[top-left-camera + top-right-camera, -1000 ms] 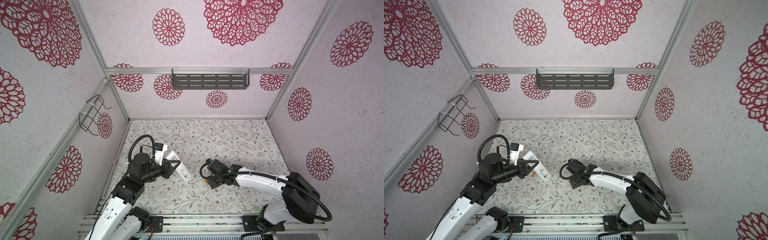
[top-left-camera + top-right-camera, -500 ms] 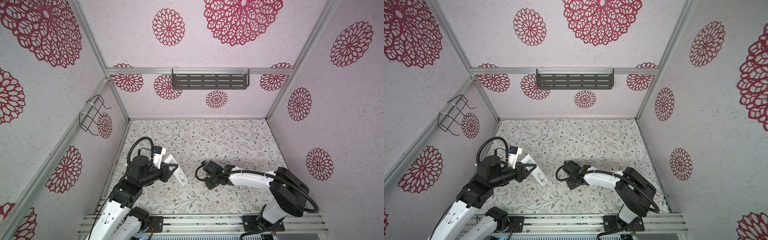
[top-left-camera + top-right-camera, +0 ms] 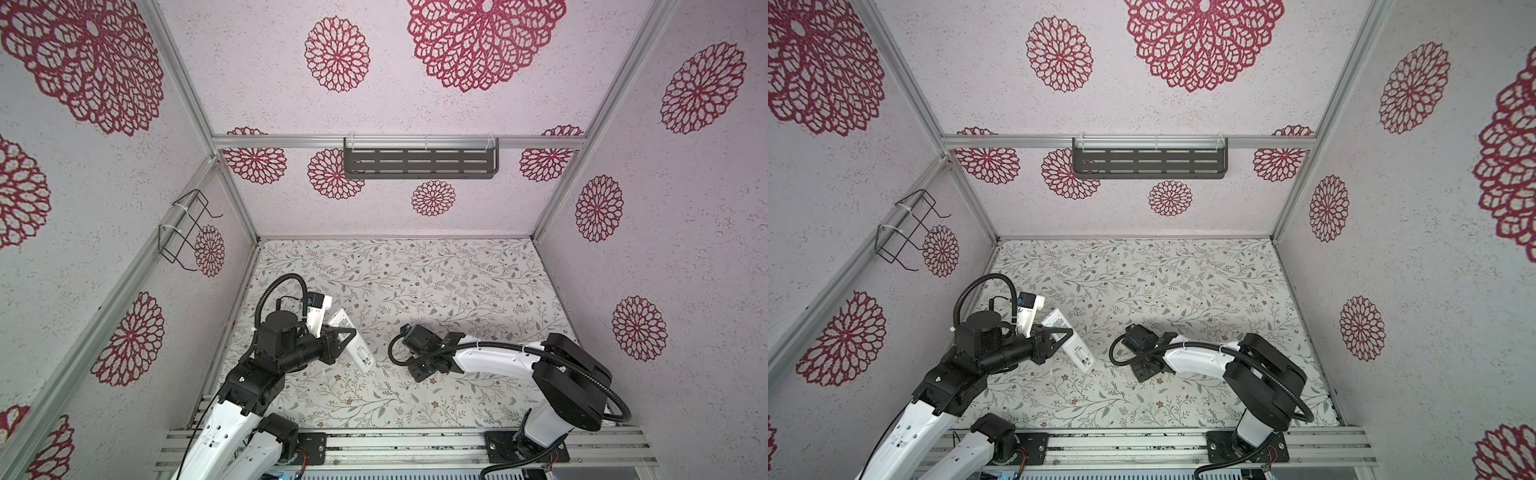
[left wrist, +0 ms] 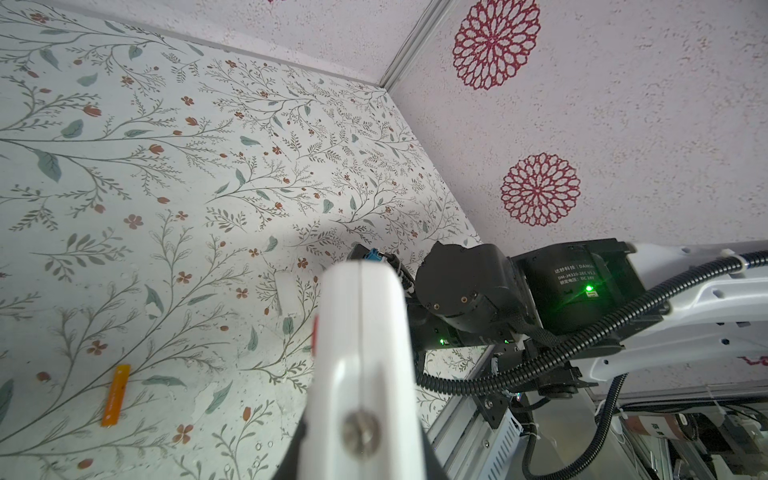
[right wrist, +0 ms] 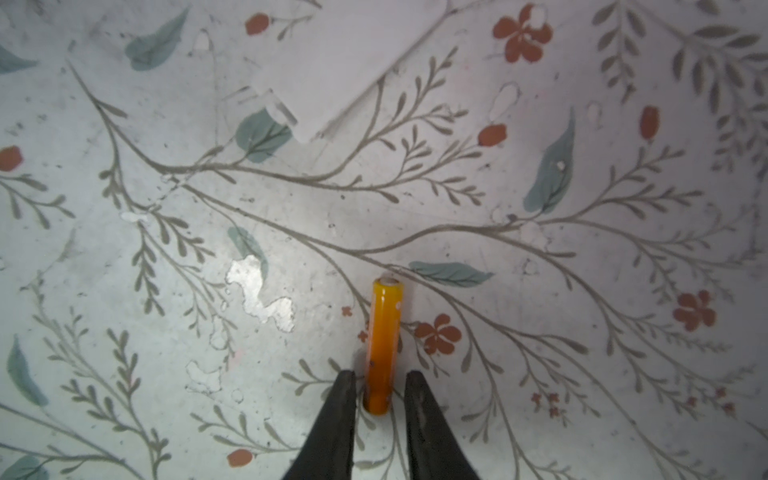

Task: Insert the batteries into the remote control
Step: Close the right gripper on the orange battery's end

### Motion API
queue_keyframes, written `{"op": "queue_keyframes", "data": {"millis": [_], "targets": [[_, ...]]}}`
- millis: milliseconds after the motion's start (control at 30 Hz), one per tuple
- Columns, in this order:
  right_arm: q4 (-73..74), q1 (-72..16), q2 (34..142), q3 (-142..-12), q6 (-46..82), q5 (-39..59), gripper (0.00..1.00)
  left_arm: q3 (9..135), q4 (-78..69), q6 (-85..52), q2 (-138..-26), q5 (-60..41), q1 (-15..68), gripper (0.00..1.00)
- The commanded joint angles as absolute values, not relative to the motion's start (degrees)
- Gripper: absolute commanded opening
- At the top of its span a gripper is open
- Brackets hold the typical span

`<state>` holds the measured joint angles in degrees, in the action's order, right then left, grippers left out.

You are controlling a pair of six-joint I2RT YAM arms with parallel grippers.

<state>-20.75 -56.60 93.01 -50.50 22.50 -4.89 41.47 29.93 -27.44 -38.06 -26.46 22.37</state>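
While the left gripper (image 3: 345, 338) stays clamped on the remote (image 3: 360, 356) at mid-body, the remote sits slanted left of centre over the table (image 3: 457, 291). Its lower end points toward the right gripper (image 3: 420, 368). Cannot tell whether that end touches the table.

Left wrist view: remote (image 4: 361, 324) edge-on, seam toward the camera, black fingers pressed on both flanks.

Right gripper points down at the table, just right of the remote.

Right wrist view: jaws narrowly spread, one fingertip (image 5: 345, 399) on each side of the near end of a battery (image 5: 384, 340) lying flat on the table. A sliver of table shows on both sides, so no pinch is confirmed. A blurred white piece (image 5: 332, 62) lies beyond the battery's far end, apart from it.

The second battery (image 4: 116, 395) lies flat on the table, well apart from the right gripper. It shows in the left wrist view only.

Versus one second ago, both top views:
- Right gripper has shifted left, closer to the remote, and its elbow has moved left too.
- Remote and left gripper sit slightly nearer the front rail.
- Grip point on the remote is unchanged.
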Motion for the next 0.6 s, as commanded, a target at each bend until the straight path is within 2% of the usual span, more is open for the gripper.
{"op": "queue_keyframes", "data": {"millis": [0,267,567], "targets": [[-20.43,-56.88,93.16,-51.60,22.54,-6.33,0.22,43.07,29.29,-26.40,-38.07,-26.98,21.80,0.00],[-19.42,-56.86,93.24,-51.24,21.90,-6.29,0.21,43.07,29.09,-26.48,-38.28,-26.81,21.79,0.00],[-18.56,-56.88,91.90,-50.43,21.34,-6.25,0.13,42.81,28.35,-27.40,-39.10,-26.87,21.69,0.00]]}}
